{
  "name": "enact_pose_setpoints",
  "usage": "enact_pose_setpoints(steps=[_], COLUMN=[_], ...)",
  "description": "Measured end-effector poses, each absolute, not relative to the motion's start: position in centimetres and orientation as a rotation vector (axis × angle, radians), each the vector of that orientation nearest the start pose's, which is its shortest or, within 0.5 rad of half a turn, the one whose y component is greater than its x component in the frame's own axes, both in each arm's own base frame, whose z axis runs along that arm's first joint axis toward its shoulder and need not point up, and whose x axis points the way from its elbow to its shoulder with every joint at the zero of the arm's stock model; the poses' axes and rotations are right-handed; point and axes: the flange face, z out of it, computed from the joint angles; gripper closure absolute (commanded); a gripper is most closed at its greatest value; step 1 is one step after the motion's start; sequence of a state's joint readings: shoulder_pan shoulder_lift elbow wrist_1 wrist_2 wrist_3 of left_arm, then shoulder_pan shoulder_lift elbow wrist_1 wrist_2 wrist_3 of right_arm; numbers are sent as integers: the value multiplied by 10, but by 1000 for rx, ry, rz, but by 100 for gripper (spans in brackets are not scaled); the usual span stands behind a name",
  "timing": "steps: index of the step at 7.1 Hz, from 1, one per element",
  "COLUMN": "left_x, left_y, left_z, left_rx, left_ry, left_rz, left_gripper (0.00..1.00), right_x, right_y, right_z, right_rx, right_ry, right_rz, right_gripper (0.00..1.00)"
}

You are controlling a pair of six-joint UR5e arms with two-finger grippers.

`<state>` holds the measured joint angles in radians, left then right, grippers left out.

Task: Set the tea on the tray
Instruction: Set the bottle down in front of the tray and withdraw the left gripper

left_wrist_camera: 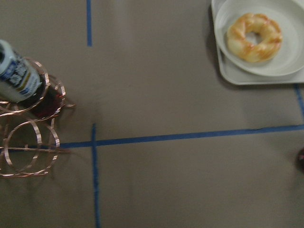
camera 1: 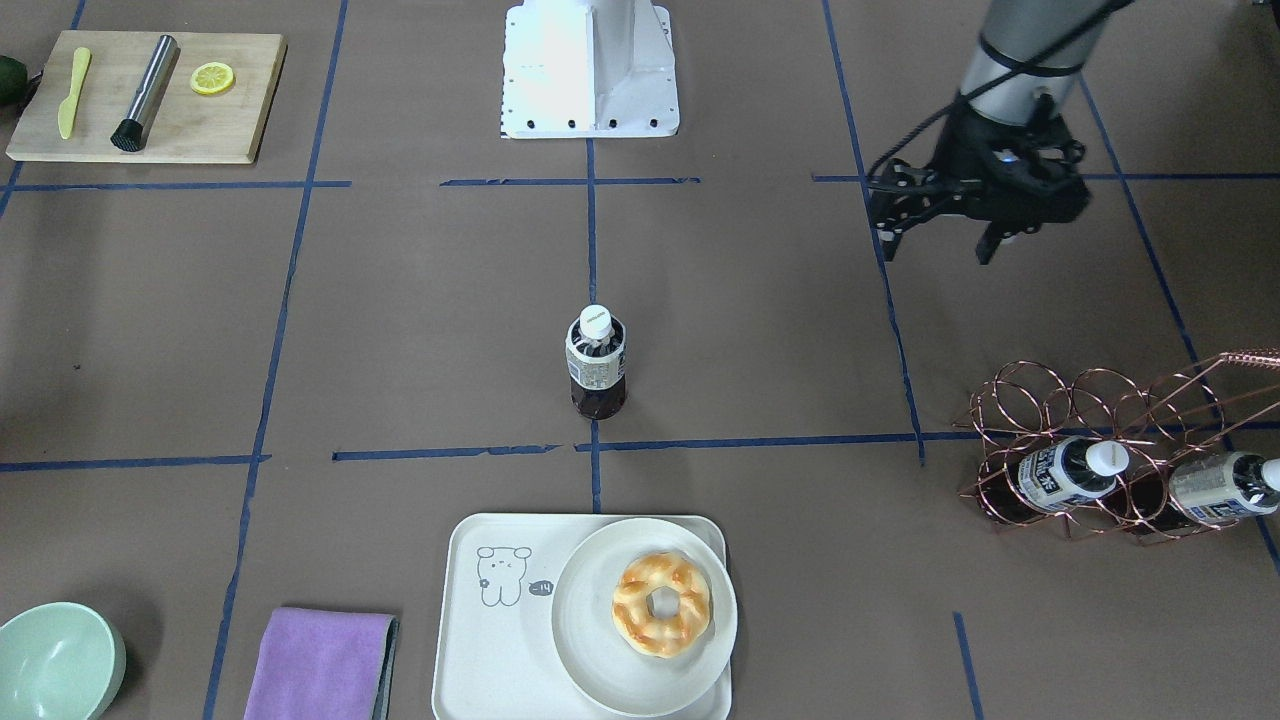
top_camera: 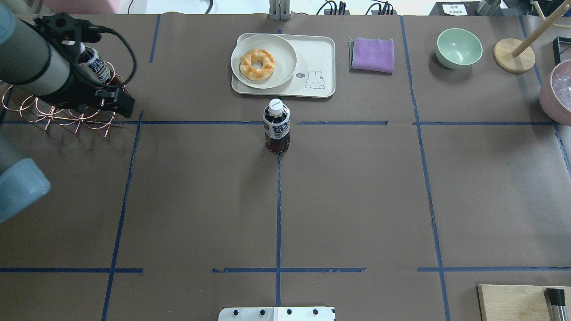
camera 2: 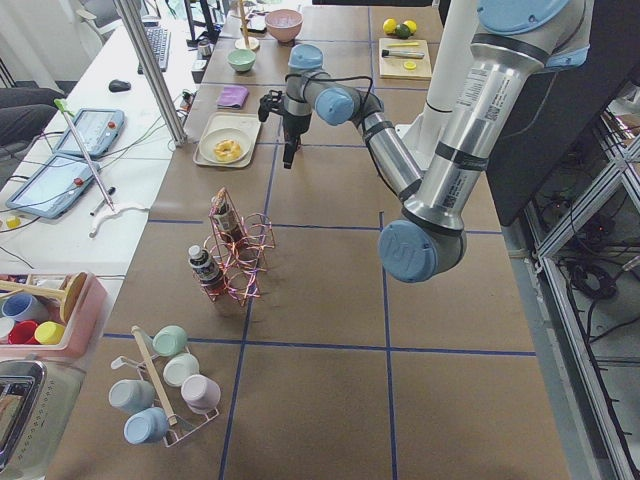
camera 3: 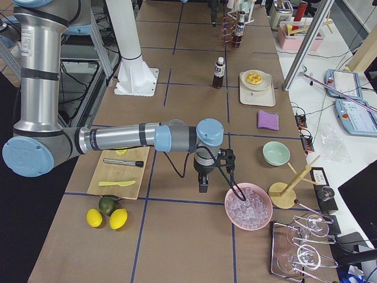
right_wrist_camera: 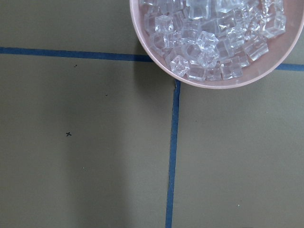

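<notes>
The tea (camera 1: pixel 596 362) stands upright in the middle of the table, a short way from the tray's near edge; it also shows in the overhead view (top_camera: pixel 277 126) and the right side view (camera 3: pixel 219 72). The off-white bear tray (camera 1: pixel 480 640) (top_camera: pixel 319 58) holds a round plate with a donut (camera 1: pixel 660 602) on one half. My left gripper (camera 1: pixel 937 250) (top_camera: pixel 117 103) hangs open and empty above the table beside the copper rack, well away from the tea. My right gripper (camera 3: pixel 203 183) shows only in the right side view, next to the ice bowl; it is open and empty.
A copper wire rack (camera 1: pixel 1100 400) (left_wrist_camera: pixel 28 128) holds two more bottles (camera 1: pixel 1065 475). A pink bowl of ice (right_wrist_camera: pixel 213 80) lies under the right wrist. A cutting board (camera 1: pixel 240 100), a green bowl (camera 1: pixel 55 665) and a purple cloth (camera 1: pixel 320 665) sit at the table's edges.
</notes>
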<state>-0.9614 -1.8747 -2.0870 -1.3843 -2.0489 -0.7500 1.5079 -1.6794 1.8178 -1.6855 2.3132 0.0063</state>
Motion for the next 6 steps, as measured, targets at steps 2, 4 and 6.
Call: enact_pose_setpoints(steps=[2, 4, 6], left_x=[127, 17, -65], left_y=[-508, -541, -530], left_z=[387, 489, 573], left_rx=[146, 119, 77], left_ry=[707, 687, 706], left_rz=[111, 196, 182], left_gripper=[0, 0, 0], right_x=[38, 34, 22], right_y=[-449, -450, -456], right_z=[595, 580, 549], right_rx=[10, 36, 74], right_ry=[-744, -747, -760], right_rz=[-68, -87, -101], right_gripper=[0, 0, 0])
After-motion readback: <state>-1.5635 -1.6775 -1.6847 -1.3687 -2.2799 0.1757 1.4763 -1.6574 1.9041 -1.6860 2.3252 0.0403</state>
